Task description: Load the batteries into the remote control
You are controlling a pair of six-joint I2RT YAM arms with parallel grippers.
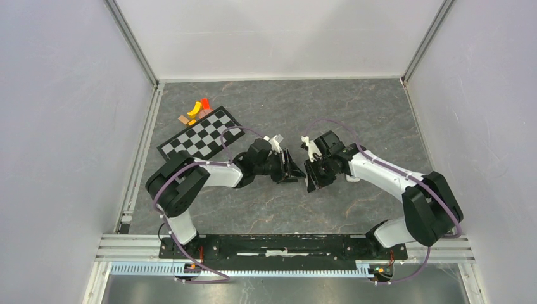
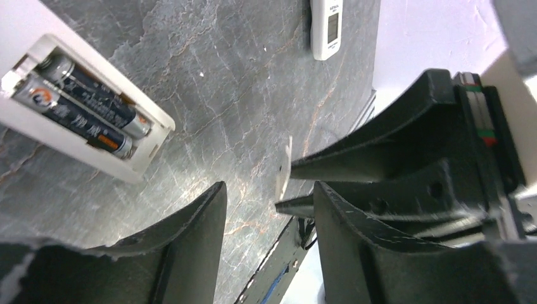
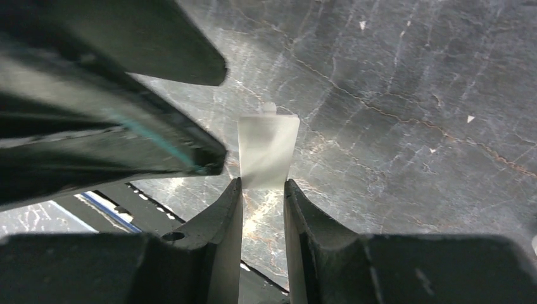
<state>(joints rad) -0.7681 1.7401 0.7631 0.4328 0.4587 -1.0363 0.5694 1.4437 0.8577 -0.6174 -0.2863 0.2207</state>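
A white remote control [image 2: 38, 120] lies back up in the left wrist view, its compartment open. Two dark batteries [image 2: 82, 107] with gold ends lie side by side inside it. My left gripper [image 2: 269, 196] is open and empty, just above the table to the right of the remote. My right gripper [image 3: 263, 183] is shut on a thin white plastic cover strip [image 3: 268, 149], held at its tips just off the table. The strip shows edge-on in the left wrist view [image 2: 284, 171]. In the top view both grippers [image 1: 291, 171] [image 1: 311, 173] meet tip to tip and hide the remote.
A second small white handset with a display window [image 2: 327, 28] lies farther off on the dark stone table [image 1: 354, 114]. A checkerboard [image 1: 199, 139] and small orange and red blocks [image 1: 197, 107] sit at the back left. White walls close in three sides.
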